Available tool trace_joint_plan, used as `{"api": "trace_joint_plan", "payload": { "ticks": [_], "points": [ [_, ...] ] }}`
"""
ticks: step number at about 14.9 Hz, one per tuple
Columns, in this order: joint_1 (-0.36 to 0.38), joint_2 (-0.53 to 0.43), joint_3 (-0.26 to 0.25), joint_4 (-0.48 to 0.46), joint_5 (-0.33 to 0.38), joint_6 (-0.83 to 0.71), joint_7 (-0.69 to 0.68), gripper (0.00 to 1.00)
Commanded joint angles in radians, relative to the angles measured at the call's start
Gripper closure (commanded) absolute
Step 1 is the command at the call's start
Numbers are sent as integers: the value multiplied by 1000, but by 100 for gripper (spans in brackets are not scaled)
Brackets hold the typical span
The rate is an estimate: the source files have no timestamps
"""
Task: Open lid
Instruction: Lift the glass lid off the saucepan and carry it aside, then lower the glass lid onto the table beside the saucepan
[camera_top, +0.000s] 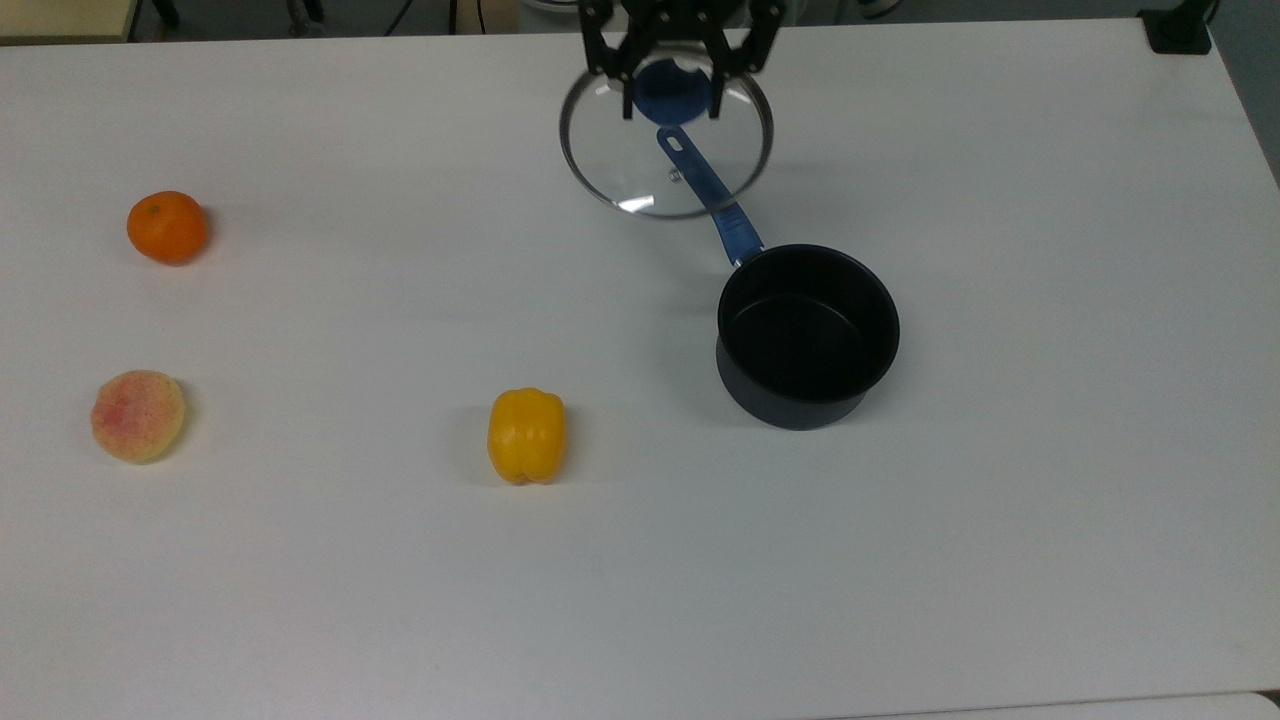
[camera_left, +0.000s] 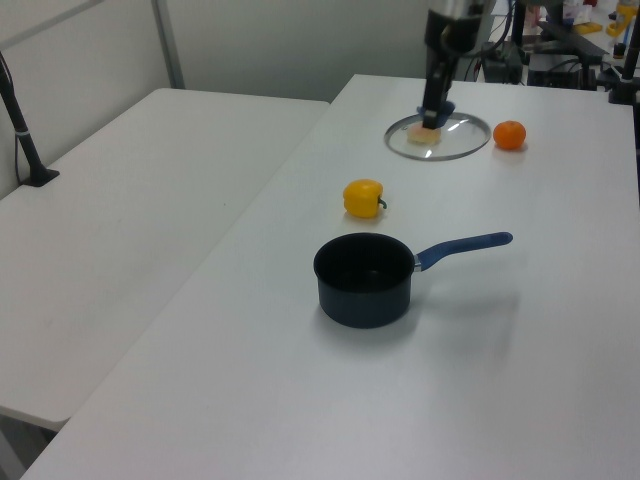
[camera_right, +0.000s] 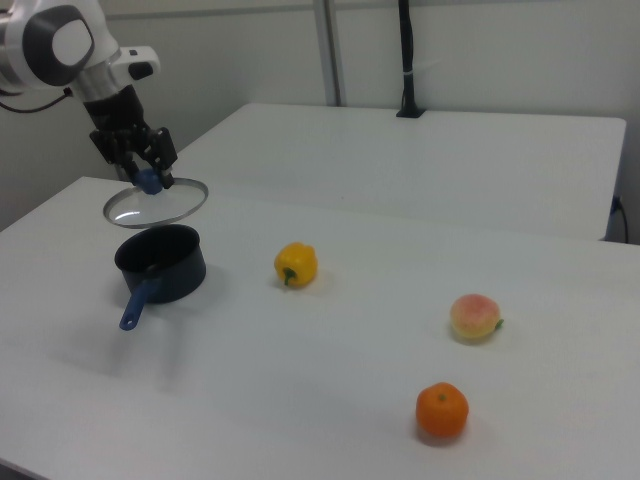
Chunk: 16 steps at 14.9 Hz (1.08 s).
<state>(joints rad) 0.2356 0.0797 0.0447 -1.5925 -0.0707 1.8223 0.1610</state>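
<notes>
The round glass lid (camera_top: 620, 160) (camera_left: 455, 138) (camera_right: 165, 205) hangs level in the air, well above the table and away from the saucepan. My gripper (camera_top: 672, 92) (camera_left: 435, 108) (camera_right: 150, 178) is shut on the lid's blue knob (camera_top: 672, 90) from above. The dark saucepan (camera_top: 808, 335) (camera_left: 365, 280) (camera_right: 160, 262) stands uncovered on the white table, its blue handle (camera_top: 710, 195) (camera_left: 465, 248) (camera_right: 135, 305) pointing toward the top view's upper left. In the top view the lid overlaps the end of that handle.
A yellow bell pepper (camera_top: 527, 435) (camera_left: 363, 197) (camera_right: 296, 265) lies left of the saucepan in the top view. Farther to the top view's left are an orange (camera_top: 167, 227) (camera_left: 510, 135) (camera_right: 442, 411) and a peach (camera_top: 138, 415) (camera_right: 475, 316).
</notes>
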Motion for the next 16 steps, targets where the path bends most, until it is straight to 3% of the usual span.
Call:
{"api": "trace_joint_plan", "payload": {
  "ticks": [1,7,13,16],
  "points": [
    [-53,-110,0,-86,45,-84,-144,69],
    [-114,-216,-2,-260,46,-100,-262,69],
    [-185,-218,-23,-388,32,-109,-420,69],
    [-196,-213,-60,-495,20,16,-449,69]
  ]
}}
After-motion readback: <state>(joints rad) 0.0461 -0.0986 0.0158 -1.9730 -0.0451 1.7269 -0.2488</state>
